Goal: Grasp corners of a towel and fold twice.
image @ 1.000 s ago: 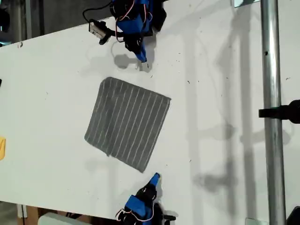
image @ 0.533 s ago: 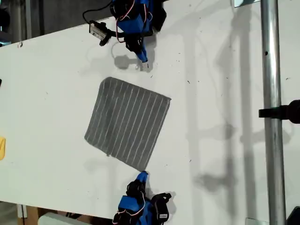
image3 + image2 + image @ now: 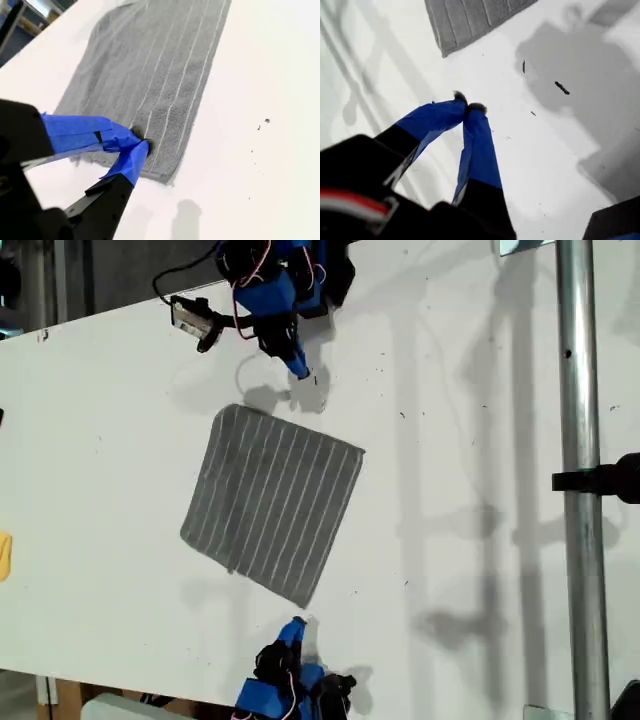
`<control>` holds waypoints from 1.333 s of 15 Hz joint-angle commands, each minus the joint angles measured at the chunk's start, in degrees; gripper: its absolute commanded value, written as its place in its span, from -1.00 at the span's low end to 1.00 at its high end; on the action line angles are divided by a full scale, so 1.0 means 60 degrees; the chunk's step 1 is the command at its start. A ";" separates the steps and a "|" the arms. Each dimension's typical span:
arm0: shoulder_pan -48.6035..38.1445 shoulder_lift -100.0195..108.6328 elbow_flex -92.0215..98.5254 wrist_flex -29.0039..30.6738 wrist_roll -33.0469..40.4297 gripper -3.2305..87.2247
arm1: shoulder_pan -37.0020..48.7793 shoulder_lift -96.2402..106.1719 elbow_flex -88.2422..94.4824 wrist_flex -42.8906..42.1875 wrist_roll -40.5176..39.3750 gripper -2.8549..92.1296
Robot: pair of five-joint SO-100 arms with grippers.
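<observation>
Blue-taped tips of my first gripper [image 3: 469, 106] are pressed together on nothing, above bare white bench [image 3: 470, 440] just off a towel [image 3: 272, 502] corner. My second gripper [image 3: 139, 146] is likewise pinched closed, hovering over another corner. Towel lies flat, mid-bench.

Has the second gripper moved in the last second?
Yes. My second gripper went toward the exterior view's left, from right of the towel's lowest corner to just below it.
</observation>
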 commanded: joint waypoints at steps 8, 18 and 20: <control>0.0396 -0.7764 -0.8379 0.2549 0.2593 -0.99 | -0.1216 -1.0386 -1.2495 0.2036 -0.1406 -0.94; 0.0190 -0.8101 -0.7896 0.2490 0.2651 -0.99 | -0.0952 -1.1353 -1.2949 0.1611 -0.3765 0.02; 0.0161 -0.8101 -0.7822 0.2490 0.2651 -0.99 | -0.0718 -1.1309 -1.3008 0.1875 -0.4116 -0.01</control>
